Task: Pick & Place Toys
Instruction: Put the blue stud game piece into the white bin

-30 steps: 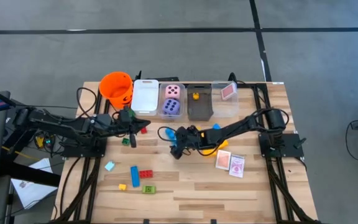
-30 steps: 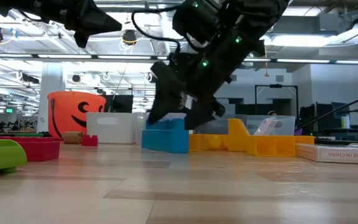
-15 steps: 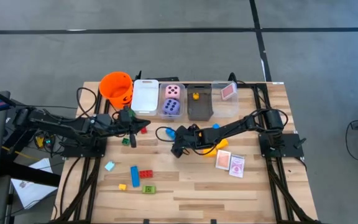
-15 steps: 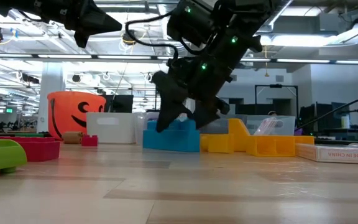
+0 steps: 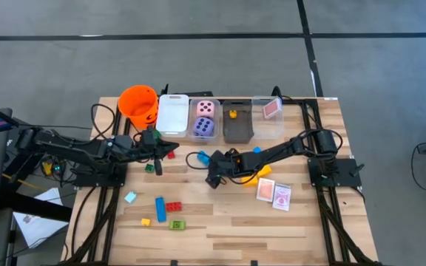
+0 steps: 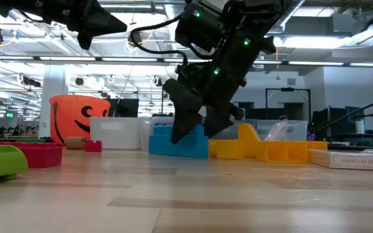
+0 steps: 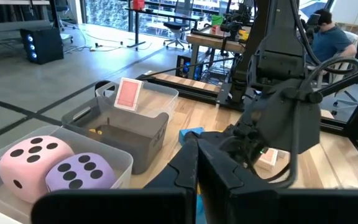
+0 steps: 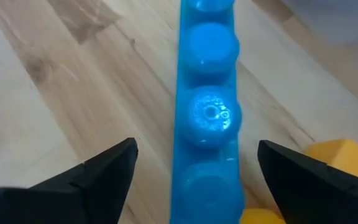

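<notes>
Between pincer (image 8: 191, 180) fingers, blue block (image 8: 207, 112) lengthwise

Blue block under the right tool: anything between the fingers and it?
Nothing visible. In the right wrist view the blue block lies bare on the wood between the right tool's open fingers, which straddle it. A yellow block sits beside it, outside the gap.
</notes>
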`<action>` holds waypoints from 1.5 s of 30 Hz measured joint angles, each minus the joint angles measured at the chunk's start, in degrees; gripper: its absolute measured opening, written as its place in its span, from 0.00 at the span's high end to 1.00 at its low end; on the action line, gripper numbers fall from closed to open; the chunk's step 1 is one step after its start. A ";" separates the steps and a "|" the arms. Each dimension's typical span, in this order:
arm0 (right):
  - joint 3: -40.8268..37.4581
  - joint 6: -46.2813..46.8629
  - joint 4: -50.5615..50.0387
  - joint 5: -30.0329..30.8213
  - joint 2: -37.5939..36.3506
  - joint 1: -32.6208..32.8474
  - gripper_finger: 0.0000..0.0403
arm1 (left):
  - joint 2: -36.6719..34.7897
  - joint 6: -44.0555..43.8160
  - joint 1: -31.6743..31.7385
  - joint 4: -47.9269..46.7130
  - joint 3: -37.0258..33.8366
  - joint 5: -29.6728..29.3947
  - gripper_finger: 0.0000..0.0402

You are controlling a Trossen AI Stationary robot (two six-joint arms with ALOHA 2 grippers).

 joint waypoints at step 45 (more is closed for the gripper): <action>27.78 0.06 -44.83 28.39 -0.55 17.84 0.67 | 0.00 7.13 0.02 -1.30 0.00 -0.03 1.00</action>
